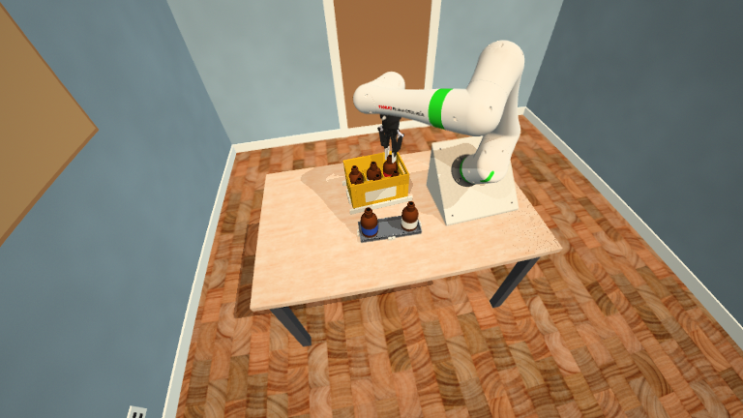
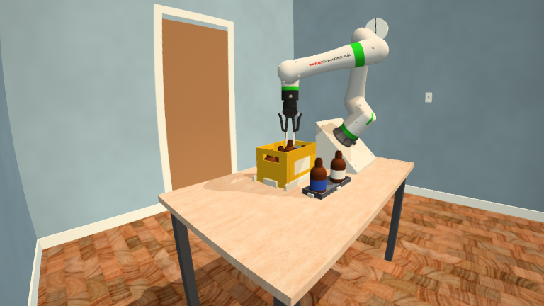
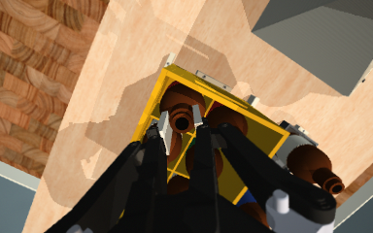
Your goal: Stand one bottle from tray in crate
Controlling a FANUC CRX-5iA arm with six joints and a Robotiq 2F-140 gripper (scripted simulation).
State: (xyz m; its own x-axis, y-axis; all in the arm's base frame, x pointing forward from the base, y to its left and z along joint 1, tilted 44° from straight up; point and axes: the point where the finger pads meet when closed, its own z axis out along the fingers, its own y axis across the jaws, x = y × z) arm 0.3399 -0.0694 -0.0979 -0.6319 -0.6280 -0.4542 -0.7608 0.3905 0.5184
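The yellow crate [image 1: 377,192] [image 2: 286,166] [image 3: 157,99] stands on the table with several brown bottles in its cells. My gripper [image 1: 390,156] [image 2: 290,139] [image 3: 182,117] points straight down over the crate's back corner cell nearest the arm's base. It is shut on the neck of a brown bottle [image 1: 390,166] [image 2: 289,145] [image 3: 177,97], which stands upright, low in that cell. The dark tray [image 1: 390,225] [image 2: 326,190] lies in front of the crate. On it a blue-labelled bottle [image 1: 369,222] [image 2: 318,175] and a white-labelled bottle [image 1: 409,216] [image 2: 337,167] stand upright.
The arm's white slanted pedestal [image 1: 471,189] [image 2: 357,154] stands on the table just right of the crate and tray. The crate rests in small white corner brackets [image 2: 276,183]. The wooden table [image 1: 328,249] extends forward and left.
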